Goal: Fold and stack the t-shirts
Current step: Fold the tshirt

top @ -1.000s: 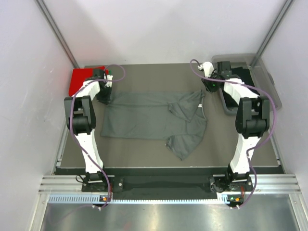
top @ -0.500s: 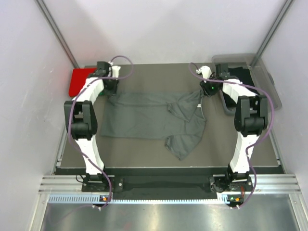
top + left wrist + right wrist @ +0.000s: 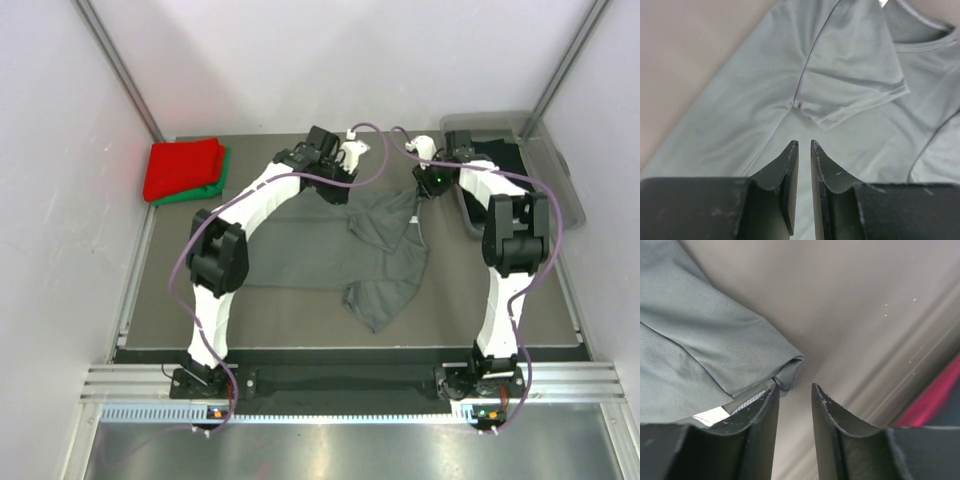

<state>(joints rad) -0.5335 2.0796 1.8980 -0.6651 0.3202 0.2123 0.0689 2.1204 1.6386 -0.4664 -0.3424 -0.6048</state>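
The dark grey t-shirt (image 3: 300, 245) lies spread on the mat, with its right side rumpled and one sleeve folded over. My left gripper (image 3: 338, 192) hovers over its back middle. In the left wrist view the gripper (image 3: 804, 144) is shut and empty above the shirt (image 3: 850, 75). My right gripper (image 3: 428, 190) is at the shirt's back right corner. In the right wrist view this gripper (image 3: 794, 386) is slightly open, and a folded edge of the shirt (image 3: 700, 340) touches its left fingertip. The red t-shirt (image 3: 180, 165) lies folded on the green one (image 3: 218, 180) at the back left.
A clear plastic tub (image 3: 548, 165) stands at the back right, with dark cloth (image 3: 512, 155) in it, partly hidden by the right arm. White walls close in the table on three sides. A red patch (image 3: 947, 390) shows at the right edge of the right wrist view.
My left arm has swung right, from the shirt's back left corner by the red stack to over the shirt's back middle. The right gripper has barely moved. The shirt lies as before.
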